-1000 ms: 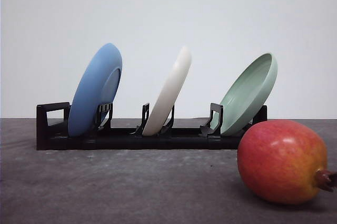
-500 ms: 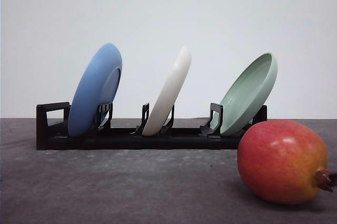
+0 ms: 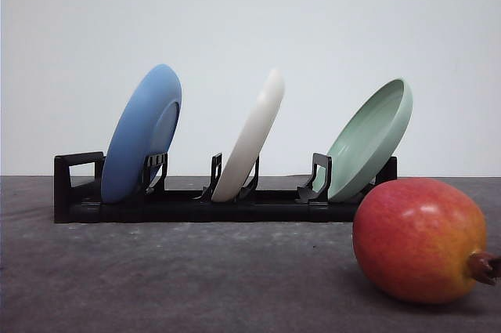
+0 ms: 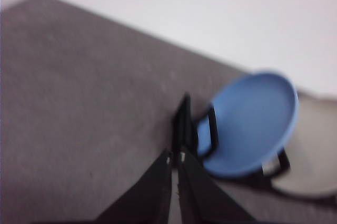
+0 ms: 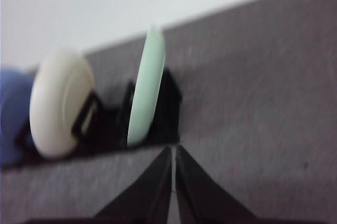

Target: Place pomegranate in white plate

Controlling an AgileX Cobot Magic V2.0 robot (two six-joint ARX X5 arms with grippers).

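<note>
Near the worktop's front right corner lay the glossy red-orange pomegranate, unmoved over the last second. Behind it, the matte cream-white plate stood tilted mid-rack. Left gripper and right gripper were both pinched closed, empty; nothing had begun.

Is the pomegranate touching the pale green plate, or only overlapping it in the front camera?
Only overlapping it. In the front view the pomegranate overlaps the lower edge of the pale green plate, which stands in the black rack behind.
</note>
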